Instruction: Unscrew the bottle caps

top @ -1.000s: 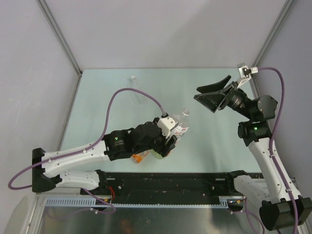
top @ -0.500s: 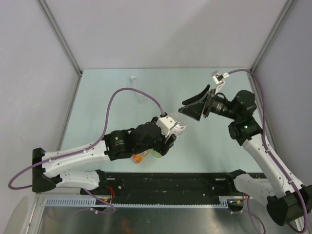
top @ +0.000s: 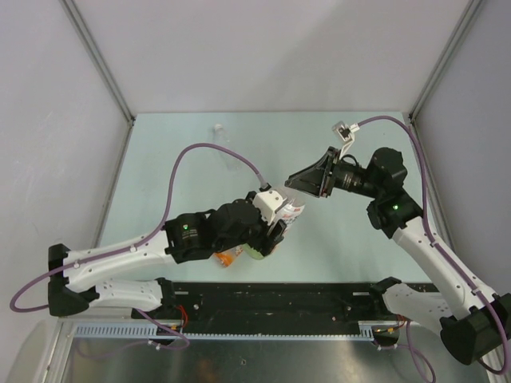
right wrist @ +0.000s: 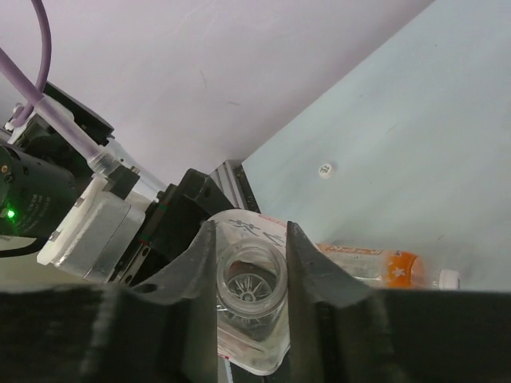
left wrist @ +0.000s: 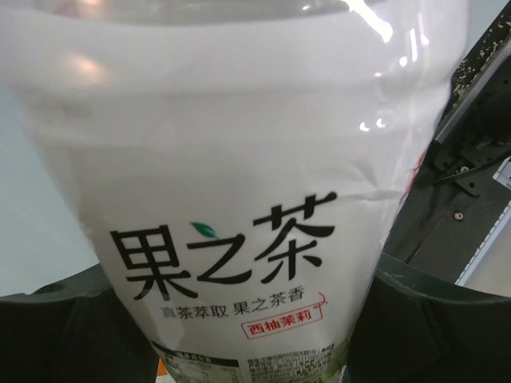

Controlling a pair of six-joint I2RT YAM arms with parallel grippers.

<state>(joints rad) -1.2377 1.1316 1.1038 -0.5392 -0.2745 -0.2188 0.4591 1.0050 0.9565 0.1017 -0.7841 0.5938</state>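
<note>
- Grippers: both hold one labelled bottle, which is raised above the table near its front middle and tilted with its top toward the right arm.
- Hold of the left gripper: clamped around the bottle's body. In the left wrist view the white label with black characters fills the frame, and dark fingers show at the lower corners.
- Hold of the right gripper: closed on the bottle's top end, one finger against each side of the clear round neck. No cap sits there.
- Position of the orange bottle: on its side on the table, below the held bottle, with a white cap on its end.
- Position of the small white cap: loose on the table, apart from the orange bottle.
</note>
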